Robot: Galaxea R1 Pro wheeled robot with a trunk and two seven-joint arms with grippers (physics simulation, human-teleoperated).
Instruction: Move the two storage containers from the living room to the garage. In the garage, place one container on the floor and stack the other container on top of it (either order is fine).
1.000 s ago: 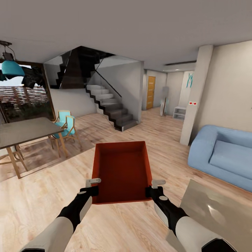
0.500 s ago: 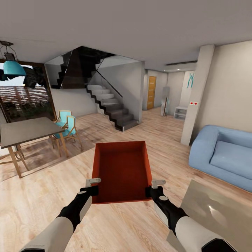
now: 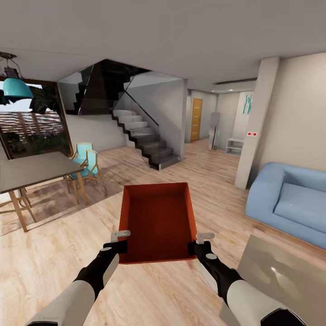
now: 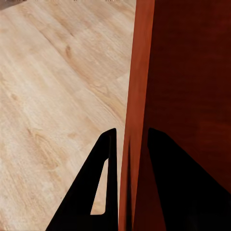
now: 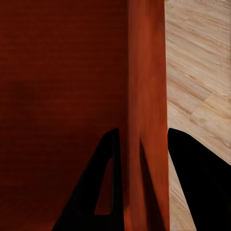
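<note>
Container [image 3: 157,222]: lower centre of frame, carried over the wood floor [image 3: 54,253], sofa [image 3: 290,203] at right.
Left gripper [image 3: 120,241]: clamped on left wall.
Right gripper [image 3: 198,243]: clamped on right wall.
Progress: early; garage trip and stacking remain.

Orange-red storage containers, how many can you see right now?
1. The orange-red rectangular storage container is carried in front of the robot above the wood-plank floor, the left gripper clamping its left wall and the right gripper its right wall. A second may be out of view.
</note>
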